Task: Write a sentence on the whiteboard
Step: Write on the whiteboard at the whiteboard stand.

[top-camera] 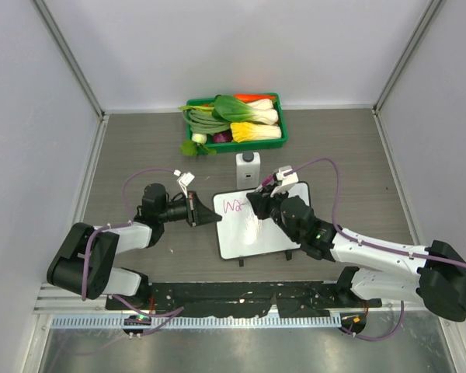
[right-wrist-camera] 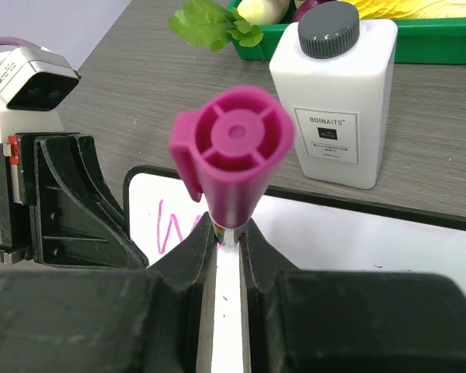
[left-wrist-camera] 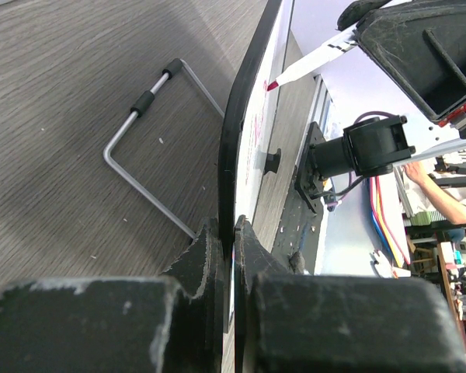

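Note:
The whiteboard [top-camera: 268, 233] stands tilted on the table in the middle. Pink handwriting [top-camera: 234, 206] begins at its upper left; it also shows in the right wrist view [right-wrist-camera: 165, 227]. My left gripper [top-camera: 215, 216] is shut on the board's left rim [left-wrist-camera: 231, 167]. My right gripper [top-camera: 258, 203] is shut on a magenta-capped marker [right-wrist-camera: 231, 159] and holds it upright over the board. In the left wrist view the marker tip [left-wrist-camera: 272, 84] touches the board face.
A small white bottle with a dark cap [top-camera: 248, 169] stands just behind the board. A green tray of vegetables [top-camera: 234, 122] sits at the back. The board's wire stand [left-wrist-camera: 144, 132] props it up from behind.

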`<action>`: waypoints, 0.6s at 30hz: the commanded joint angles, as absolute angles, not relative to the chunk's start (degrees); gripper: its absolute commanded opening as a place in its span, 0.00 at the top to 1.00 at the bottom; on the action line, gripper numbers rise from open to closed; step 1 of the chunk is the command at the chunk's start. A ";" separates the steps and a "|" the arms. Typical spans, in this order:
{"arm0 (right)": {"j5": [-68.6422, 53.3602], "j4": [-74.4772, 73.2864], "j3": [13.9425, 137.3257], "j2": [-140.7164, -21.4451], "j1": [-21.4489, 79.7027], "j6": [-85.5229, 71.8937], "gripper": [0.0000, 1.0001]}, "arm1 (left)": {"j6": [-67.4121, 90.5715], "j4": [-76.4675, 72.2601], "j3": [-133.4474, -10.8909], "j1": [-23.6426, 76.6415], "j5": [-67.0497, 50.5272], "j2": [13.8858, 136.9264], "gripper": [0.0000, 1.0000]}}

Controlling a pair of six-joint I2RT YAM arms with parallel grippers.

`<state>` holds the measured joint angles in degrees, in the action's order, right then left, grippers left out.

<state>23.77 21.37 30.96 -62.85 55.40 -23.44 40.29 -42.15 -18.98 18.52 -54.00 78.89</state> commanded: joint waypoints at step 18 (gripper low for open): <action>23.91 18.63 26.89 -60.03 55.37 -25.75 0.99 | 37.62 -42.10 -20.21 19.34 -52.56 79.45 1.00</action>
<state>22.63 20.86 28.14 -60.71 55.42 -25.67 40.29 -41.98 -18.98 18.55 -53.95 78.91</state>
